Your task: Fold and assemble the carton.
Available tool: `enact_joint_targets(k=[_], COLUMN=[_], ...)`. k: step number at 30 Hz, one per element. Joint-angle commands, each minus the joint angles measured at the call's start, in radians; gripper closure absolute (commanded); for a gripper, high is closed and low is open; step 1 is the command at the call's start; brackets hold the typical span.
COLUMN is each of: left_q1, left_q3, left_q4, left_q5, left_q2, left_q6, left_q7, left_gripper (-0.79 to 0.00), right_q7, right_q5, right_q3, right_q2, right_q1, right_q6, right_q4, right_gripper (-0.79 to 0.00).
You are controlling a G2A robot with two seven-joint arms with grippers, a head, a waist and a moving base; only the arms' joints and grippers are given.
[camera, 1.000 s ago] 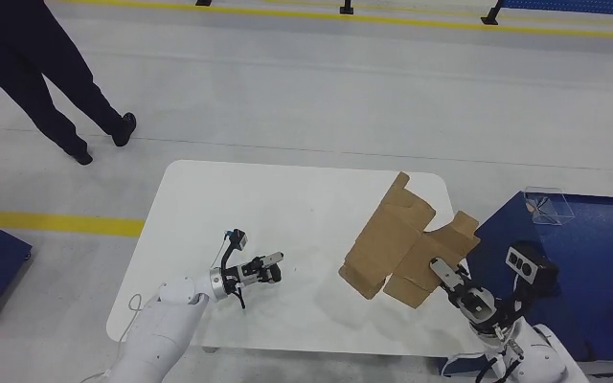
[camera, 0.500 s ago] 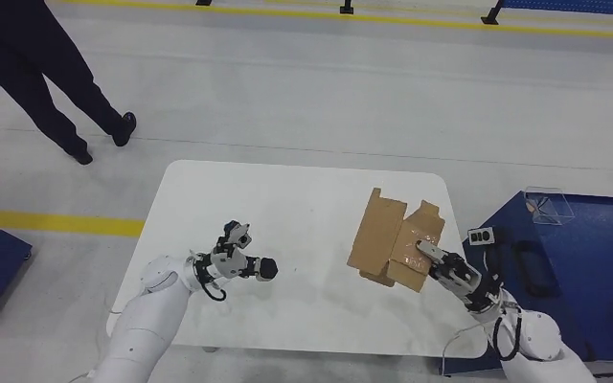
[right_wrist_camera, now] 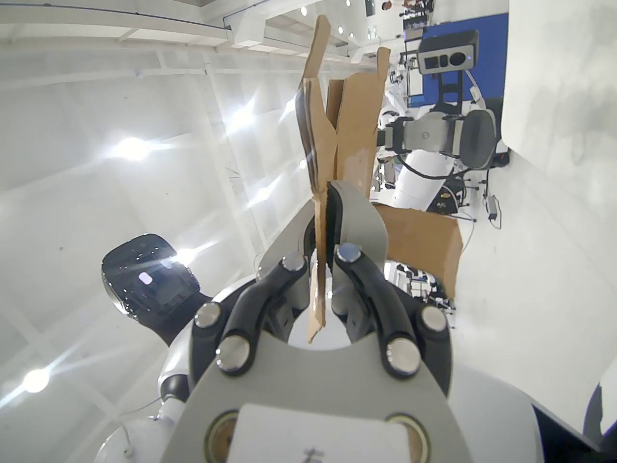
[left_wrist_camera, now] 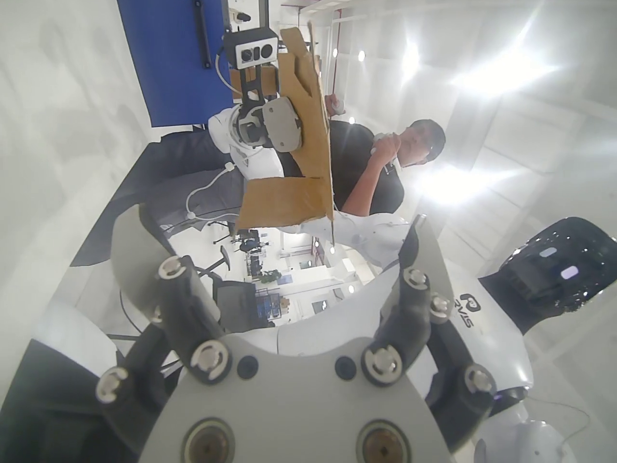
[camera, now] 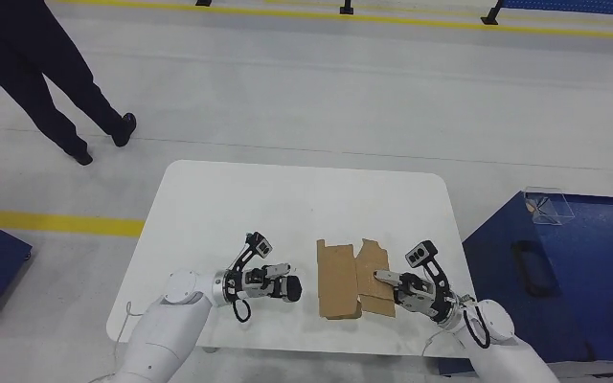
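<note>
A flattened brown carton [camera: 351, 279] hangs above the near right part of the white table [camera: 287, 206]. My right gripper [camera: 380, 280] is shut on the carton's right edge; the right wrist view has the cardboard [right_wrist_camera: 337, 132] pinched edge-on between the fingers [right_wrist_camera: 354, 219]. My left gripper [camera: 292, 287] stands open a little to the left of the carton, with nothing between its fingers [left_wrist_camera: 130, 238]. From the left wrist view, the carton [left_wrist_camera: 299, 146] is ahead, held by the other arm's gripper.
A blue cabinet [camera: 546, 278] stands right of the table, with a clear tray [camera: 548, 204] on its top. A yellow line [camera: 67, 224] runs along the floor to the left. The far and left parts of the table are bare.
The right arm has swung the carton from the table's right edge leftward toward the near middle, turning it. The left gripper has moved right, closer to the carton.
</note>
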Motion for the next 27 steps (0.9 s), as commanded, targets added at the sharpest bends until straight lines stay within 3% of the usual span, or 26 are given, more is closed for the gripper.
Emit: enact_joint_targets(k=[1, 2, 4, 6, 8, 9, 15, 16, 23, 27], left_q1=[0.015, 0.019, 0.024, 0.030, 0.033, 0.036, 0.055, 0.055, 0.055, 0.090], left_q3=[0.004, 0.008, 0.016, 0.024, 0.029, 0.030, 0.027, 0.027, 0.027, -0.013], left_q4=[-0.022, -0.029, -0.042, -0.049, -0.055, -0.058, -0.083, -0.083, -0.083, -0.142], left_q5=[0.016, 0.025, 0.043, 0.049, 0.042, 0.040, -0.004, -0.004, -0.004, -0.061], left_q2=[0.002, 0.002, 0.002, 0.002, 0.002, 0.002, 0.005, 0.005, 0.005, 0.000], left_q6=[-0.010, -0.008, -0.015, -0.011, -0.004, -0.005, -0.005, -0.005, -0.005, -0.121], left_q7=[0.014, 0.025, 0.044, 0.055, 0.051, 0.049, 0.020, 0.020, 0.020, 0.190], left_gripper=[-0.554, -0.536, -0.372, -0.289, -0.142, 0.000, 0.000, 0.000, 0.000, 0.000], right_q7=[0.011, 0.014, 0.018, 0.022, 0.024, 0.026, 0.019, 0.019, 0.010, -0.029], right_q5=[-0.011, -0.019, -0.025, -0.027, -0.028, -0.029, -0.053, -0.053, -0.080, -0.175], right_q3=[-0.024, -0.034, -0.052, -0.063, -0.070, -0.073, -0.087, -0.087, -0.074, 0.033], right_q2=[-0.007, -0.010, -0.017, -0.022, -0.027, -0.029, -0.038, -0.038, -0.035, -0.024], right_q1=[0.015, 0.020, 0.029, 0.035, 0.039, 0.040, 0.048, 0.048, 0.048, 0.019], right_q6=[0.004, 0.000, -0.005, -0.010, -0.014, -0.016, -0.029, -0.029, -0.038, -0.276], right_q4=[0.019, 0.027, 0.038, 0.043, 0.047, 0.051, 0.062, 0.062, 0.038, -0.015], right_gripper=[0.000, 0.000, 0.000, 0.000, 0.000, 0.000, -0.018, -0.785, -0.785, -0.785])
